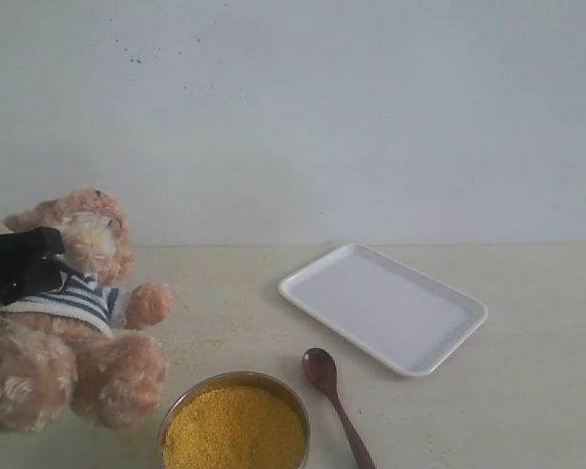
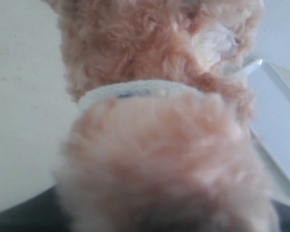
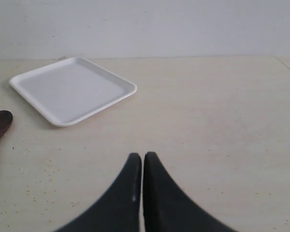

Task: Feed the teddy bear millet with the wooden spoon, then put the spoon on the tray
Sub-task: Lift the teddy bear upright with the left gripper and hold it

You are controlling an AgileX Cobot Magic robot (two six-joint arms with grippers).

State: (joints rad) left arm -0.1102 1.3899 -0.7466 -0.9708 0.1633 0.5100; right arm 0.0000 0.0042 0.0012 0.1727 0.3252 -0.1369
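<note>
- The small fuzzy light-brown plush teddy bear [image 1: 73, 366] in a navy-and-white striped shirt sits at the far left of the pale counter [image 1: 527, 410], facing towards the middle.
- The black left pincer [image 1: 57, 262] is clamped on the bear at the neck. In the left wrist view, fur fills the space between its dark edges.
- A round metal bowl [image 1: 181, 405] stands just right of the bear's leg, heaped with fine bright yellow millet [image 1: 234, 430]. A few loose grains lie on the counter nearby.
- The small dark reddish-brown wooden spoon [image 1: 337, 403] lies flat on the counter beside the bowl, apart from it and free of both pincers.
- The flat white rectangular plastic tray [image 1: 383, 306] sits behind the spoon, near it but not touching.
- The right pincer [image 3: 142, 155] hangs over bare counter, its fingers together on nothing.
</note>
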